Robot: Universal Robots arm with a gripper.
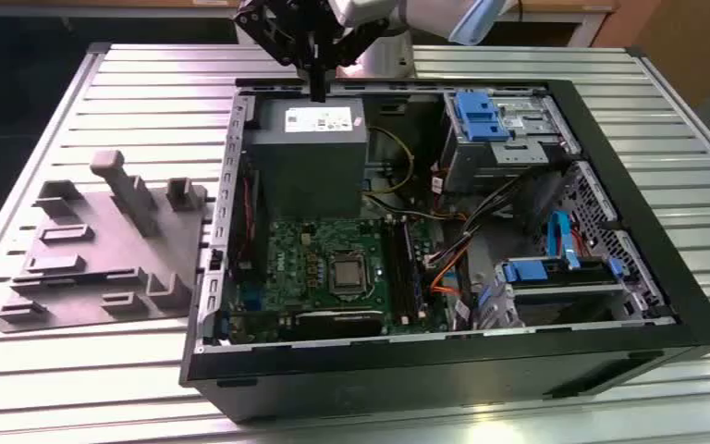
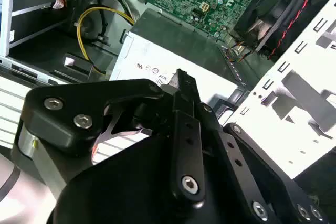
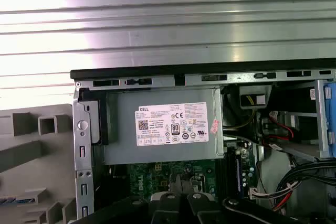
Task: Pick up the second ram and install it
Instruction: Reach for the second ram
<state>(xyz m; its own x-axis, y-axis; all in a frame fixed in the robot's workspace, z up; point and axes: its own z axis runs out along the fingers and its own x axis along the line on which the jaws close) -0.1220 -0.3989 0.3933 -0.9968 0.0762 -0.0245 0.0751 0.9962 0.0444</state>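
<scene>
The black gripper [image 1: 318,92], pinched narrow, whether on the thin dark memory stick I cannot tell, hangs above the far grey metal power-supply box [image 1: 308,162]; seating in the long black motherboard slots [image 1: 401,270] seems not yet done.

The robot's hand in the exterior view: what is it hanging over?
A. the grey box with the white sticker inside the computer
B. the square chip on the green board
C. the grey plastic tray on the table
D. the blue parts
A: in the exterior view the hand hangs over the grey box with the white sticker, well apart from the grey tray on the exterior view's left.
</scene>
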